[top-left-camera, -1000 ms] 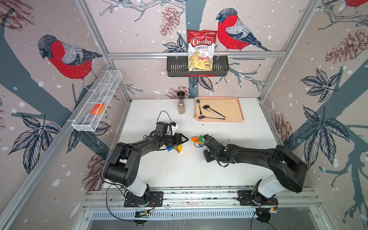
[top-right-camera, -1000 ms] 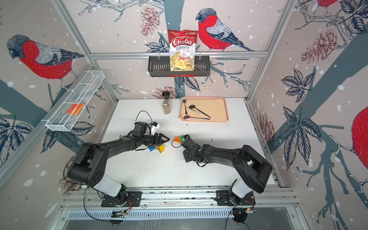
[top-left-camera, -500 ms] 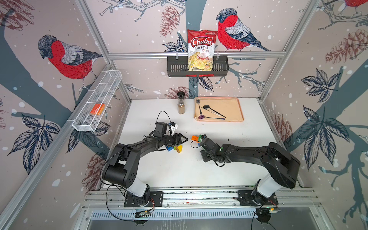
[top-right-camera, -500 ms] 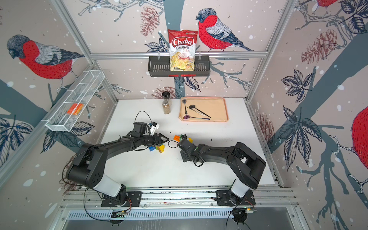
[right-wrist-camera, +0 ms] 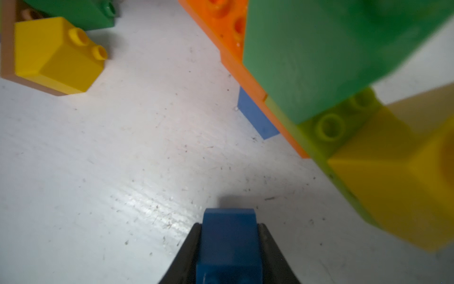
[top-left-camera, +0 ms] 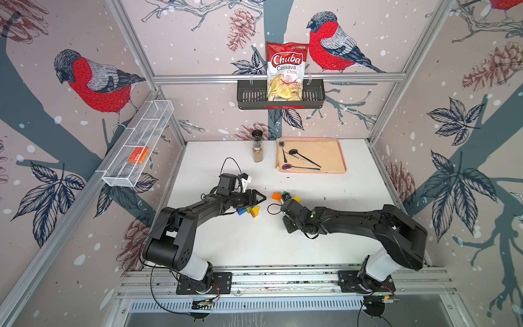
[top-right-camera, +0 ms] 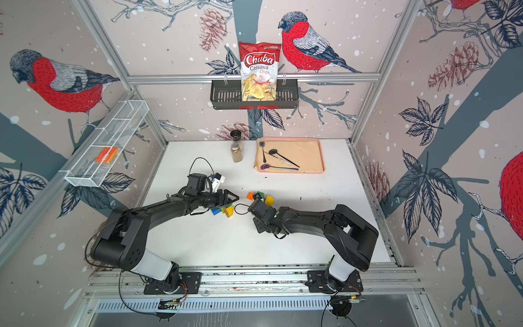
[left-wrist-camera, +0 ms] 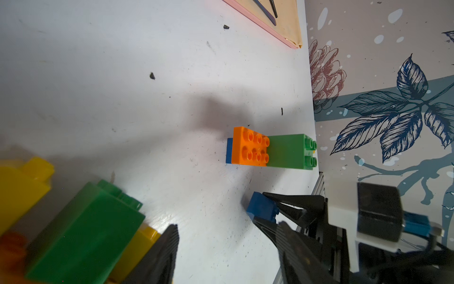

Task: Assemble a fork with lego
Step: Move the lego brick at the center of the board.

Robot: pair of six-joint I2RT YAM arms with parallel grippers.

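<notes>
Near worktop centre, right hand reaches low, clamping small blue plastic brick; left hand hovers level, jaws apart, empty.

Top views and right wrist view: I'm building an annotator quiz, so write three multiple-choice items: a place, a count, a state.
1. The chips bag sits: A on the tabletop; B in the black wall basket; C in the white wire shelf.
2. Spoons on the tray: A one; B five; C three.
3. The right end effector is: A shut on a blue brick; B open, empty; C shut on a spoon.
Answers: B, the bag stands in that basket; C, three lie there in both top views; A, the right wrist view shows it clamping the brick.
</notes>
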